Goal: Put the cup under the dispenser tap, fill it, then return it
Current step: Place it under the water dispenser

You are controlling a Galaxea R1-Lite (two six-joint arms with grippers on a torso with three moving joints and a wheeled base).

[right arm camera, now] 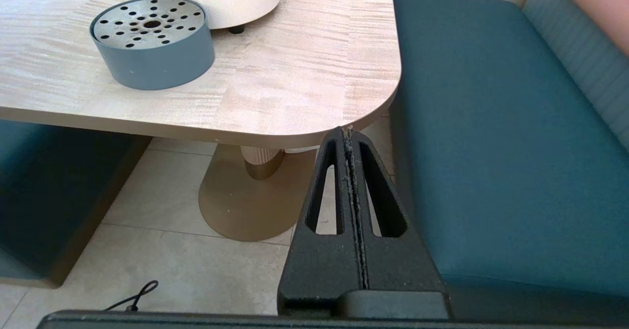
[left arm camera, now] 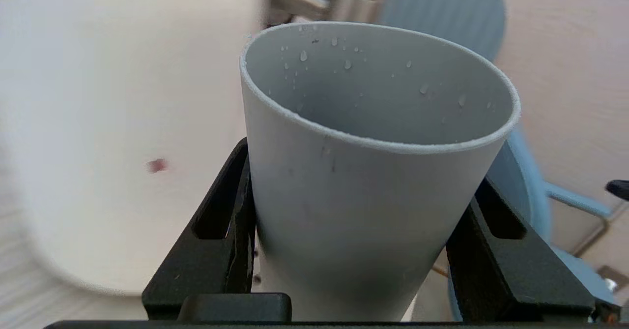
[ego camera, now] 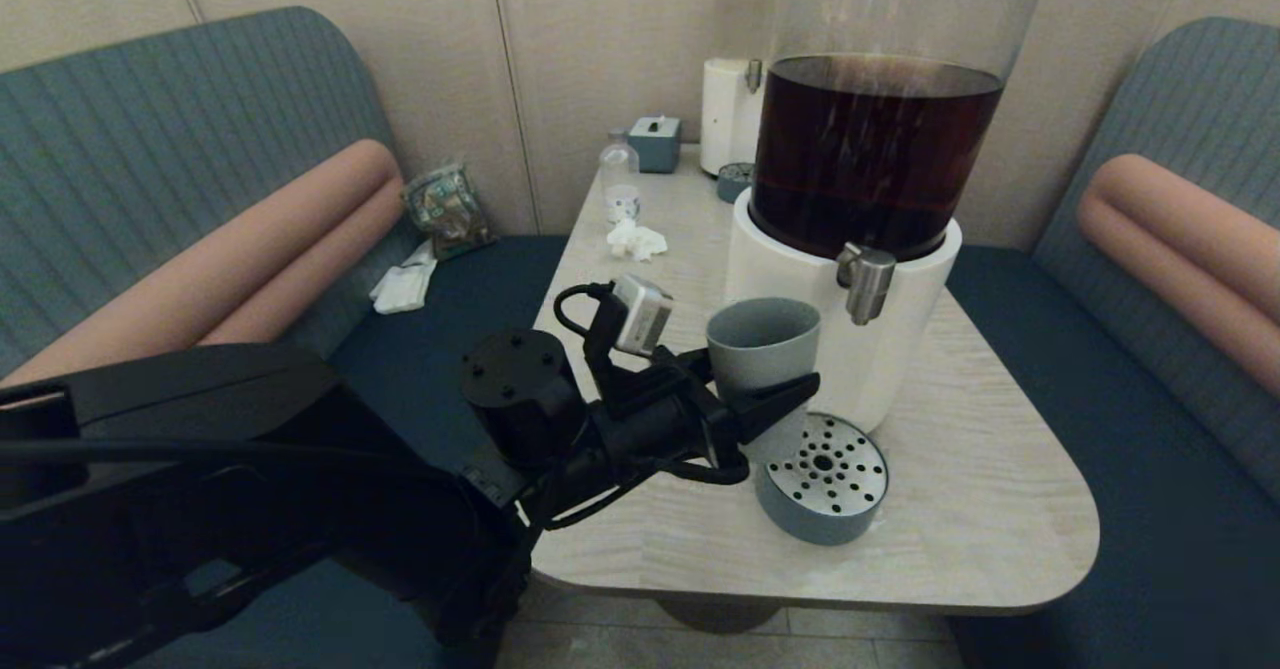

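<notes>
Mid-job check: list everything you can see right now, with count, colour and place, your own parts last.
Grey-blue tapered cup: 1, held above table, left of tap.
Brushed-steel dispenser tap: 1, on white base.
Big dispenser with dark brown liquid: 1, table centre.
Round blue-grey drip tray: 1, below tap.
Paler dispenser: 1, far end.
Clear bottle: 1, far left.
Blue-grey box: 1, by wall.
Left gripper: black, clamping cup.
Right gripper: black, shut, off table's corner.

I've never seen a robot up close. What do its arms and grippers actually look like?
Mostly matte black. The left arm is bulky, with a round black joint cap, looping black cables and a small silver-white camera box. The left gripper and right gripper each have two flat, wedge-shaped black fingers with long cut-out slots.
</notes>
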